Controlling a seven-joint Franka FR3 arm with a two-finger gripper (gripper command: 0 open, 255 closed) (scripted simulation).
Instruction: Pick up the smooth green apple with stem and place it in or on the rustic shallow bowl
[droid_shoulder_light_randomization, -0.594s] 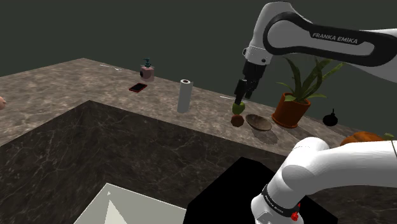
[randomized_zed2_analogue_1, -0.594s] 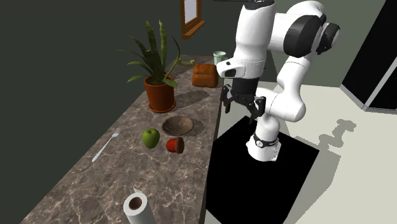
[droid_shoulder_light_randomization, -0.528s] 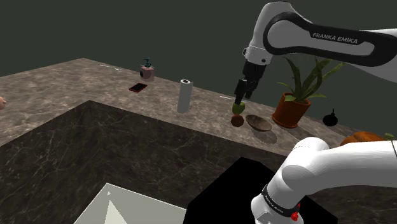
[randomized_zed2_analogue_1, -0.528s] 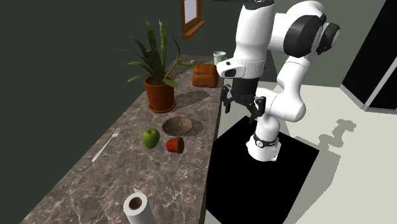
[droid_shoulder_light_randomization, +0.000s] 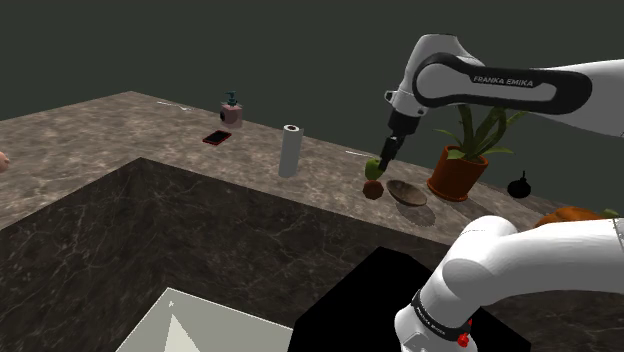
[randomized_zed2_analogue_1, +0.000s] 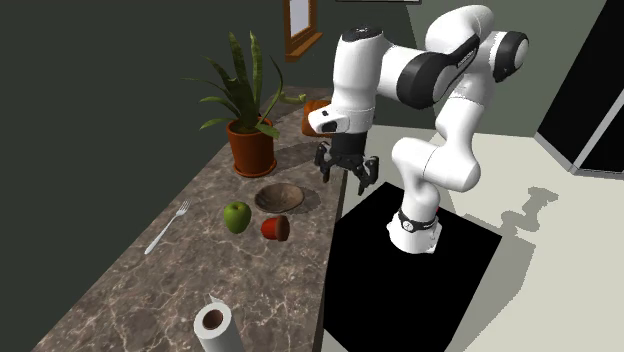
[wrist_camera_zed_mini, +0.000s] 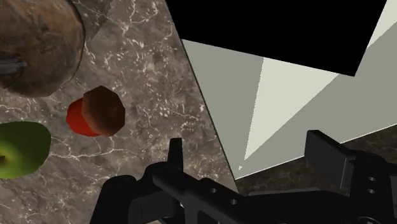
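One green apple is seen lying on the dark marbled countertop, just beside the one shallow brown bowl and near a single small red object with a brown end. One fork is laid on the side of the apple away from these. One paper towel roll is stood upright farther along the counter, and one potted plant is set beyond the bowl. The words "FRANKA EMIKA" can be read on the dark link of the arm in the shoulder view. The black gripper is poised above the counter's edge near the bowl, with its fingers spread wide apart and nothing gripped between them. The apple is not touched by it.
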